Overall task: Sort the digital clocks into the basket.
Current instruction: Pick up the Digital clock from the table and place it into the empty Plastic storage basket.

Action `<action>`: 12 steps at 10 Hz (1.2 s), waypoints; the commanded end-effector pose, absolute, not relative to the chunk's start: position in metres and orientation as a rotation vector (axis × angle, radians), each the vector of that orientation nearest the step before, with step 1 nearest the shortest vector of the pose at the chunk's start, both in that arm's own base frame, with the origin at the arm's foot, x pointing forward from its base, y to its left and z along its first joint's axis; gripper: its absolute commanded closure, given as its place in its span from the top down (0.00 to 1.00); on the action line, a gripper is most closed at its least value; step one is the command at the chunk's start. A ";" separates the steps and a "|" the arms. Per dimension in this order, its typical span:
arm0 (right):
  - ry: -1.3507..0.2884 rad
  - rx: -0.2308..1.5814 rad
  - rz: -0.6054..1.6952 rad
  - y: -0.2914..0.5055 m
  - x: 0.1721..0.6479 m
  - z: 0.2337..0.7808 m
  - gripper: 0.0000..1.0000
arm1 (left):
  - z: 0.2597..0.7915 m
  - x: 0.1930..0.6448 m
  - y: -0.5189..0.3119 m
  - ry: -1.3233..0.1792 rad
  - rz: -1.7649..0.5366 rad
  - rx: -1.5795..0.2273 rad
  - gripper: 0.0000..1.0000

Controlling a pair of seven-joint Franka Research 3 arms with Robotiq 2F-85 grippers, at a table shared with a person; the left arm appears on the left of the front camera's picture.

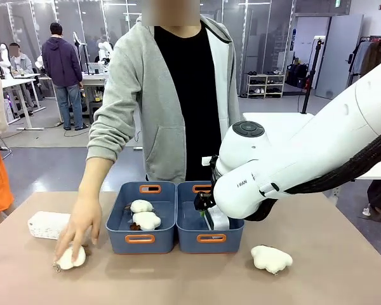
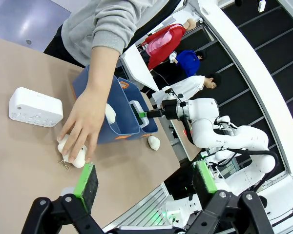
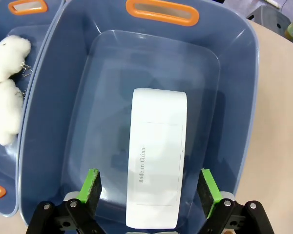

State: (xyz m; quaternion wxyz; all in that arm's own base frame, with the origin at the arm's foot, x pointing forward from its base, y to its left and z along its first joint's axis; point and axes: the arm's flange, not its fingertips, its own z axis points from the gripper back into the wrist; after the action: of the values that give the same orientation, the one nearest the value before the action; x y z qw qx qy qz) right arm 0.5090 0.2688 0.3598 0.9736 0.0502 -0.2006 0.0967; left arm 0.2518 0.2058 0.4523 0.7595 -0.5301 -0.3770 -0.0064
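Observation:
One white digital clock (image 3: 156, 156) lies flat on the floor of the right-hand blue basket (image 3: 234, 97), its "Made in China" face up. My right gripper (image 3: 149, 187) hangs open over it, green pads clear of both its sides. In the front view that gripper (image 1: 209, 213) is lowered into the basket (image 1: 209, 240). A second digital clock (image 1: 49, 224) rests on the table at the left, also seen from the left wrist (image 2: 35, 107). My left gripper (image 2: 145, 179) is open and holds nothing, high above the table's near left.
The twin blue bin (image 1: 140, 240) on the left holds two cream plush toys (image 1: 146, 220). The person's hand (image 1: 79, 225) presses on another plush (image 1: 72, 257) close to the second clock. One more plush (image 1: 271, 258) lies at the front right.

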 end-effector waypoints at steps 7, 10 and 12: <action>-0.387 0.372 0.186 0.185 0.429 0.459 1.00 | 0.455 0.254 0.207 -0.843 -0.025 -1.172 1.00; -0.285 0.686 0.111 0.097 0.415 0.474 1.00 | 0.455 0.254 0.207 -0.843 -0.025 -1.172 1.00; -0.212 0.946 0.013 0.037 0.411 0.464 1.00 | 0.455 0.254 0.207 -0.843 -0.025 -1.172 1.00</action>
State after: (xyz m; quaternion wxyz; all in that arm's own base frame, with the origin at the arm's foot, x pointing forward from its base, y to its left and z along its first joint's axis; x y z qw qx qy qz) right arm 0.3990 0.0622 0.4843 0.8915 0.4309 -0.1338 0.0415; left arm 0.2519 0.2058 0.4522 0.7595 -0.5302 -0.3768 -0.0060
